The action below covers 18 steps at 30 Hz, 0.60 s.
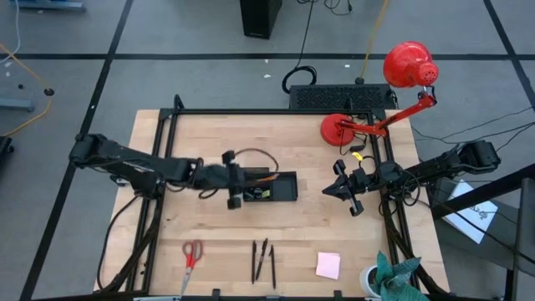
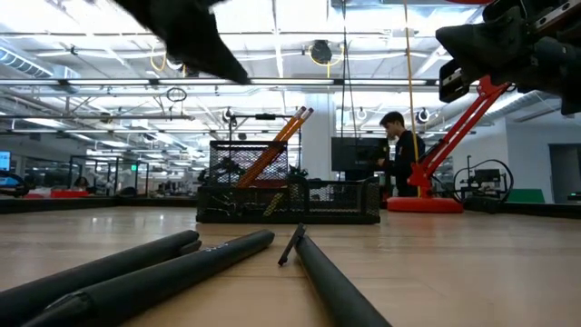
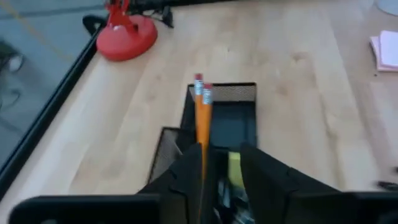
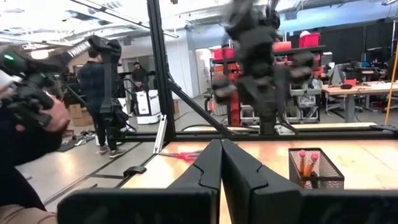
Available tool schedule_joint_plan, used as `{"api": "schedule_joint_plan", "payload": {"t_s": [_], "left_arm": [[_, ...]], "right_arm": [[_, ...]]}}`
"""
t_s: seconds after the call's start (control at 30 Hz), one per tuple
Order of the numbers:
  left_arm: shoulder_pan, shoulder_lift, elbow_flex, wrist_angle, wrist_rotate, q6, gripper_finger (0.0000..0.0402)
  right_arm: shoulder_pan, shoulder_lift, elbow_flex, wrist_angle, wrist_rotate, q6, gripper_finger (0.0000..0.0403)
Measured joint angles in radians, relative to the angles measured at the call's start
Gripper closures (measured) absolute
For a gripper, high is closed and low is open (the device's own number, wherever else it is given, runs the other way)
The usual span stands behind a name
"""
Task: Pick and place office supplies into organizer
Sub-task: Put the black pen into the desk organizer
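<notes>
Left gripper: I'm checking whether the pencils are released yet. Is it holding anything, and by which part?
The two orange pencils stand in the organizer, below and clear of the left gripper's fingers; it does not grip them.

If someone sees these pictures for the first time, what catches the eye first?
Probably the red desk lamp at the table's far right corner. Next, the two orange pencils leaning in the black organizer at the table's middle, right below the left gripper. Red-handled scissors lie near the front edge.
</notes>
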Motion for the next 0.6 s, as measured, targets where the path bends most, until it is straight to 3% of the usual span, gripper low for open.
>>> {"api": "schedule_joint_plan", "payload": {"t_s": [0.13, 0.3, 0.6], "left_arm": [[-0.160, 0.056, 0.145, -0.182, -0.113, -0.180, 0.0332], [-0.320, 0.183, 0.277, -0.306, -0.149, -0.390, 0.0394], [-0.456, 0.445, 0.378, -0.379, -0.063, -0.739, 0.0397]], "right_arm": [[0.000, 0.000, 0.000, -0.001, 0.000, 0.000, 0.0399], [0.000, 0.000, 0.000, -0.018, 0.000, -0.001, 0.0399], [0.000, 0.000, 0.000, -0.021, -0.003, -0.042, 0.0399]]}}
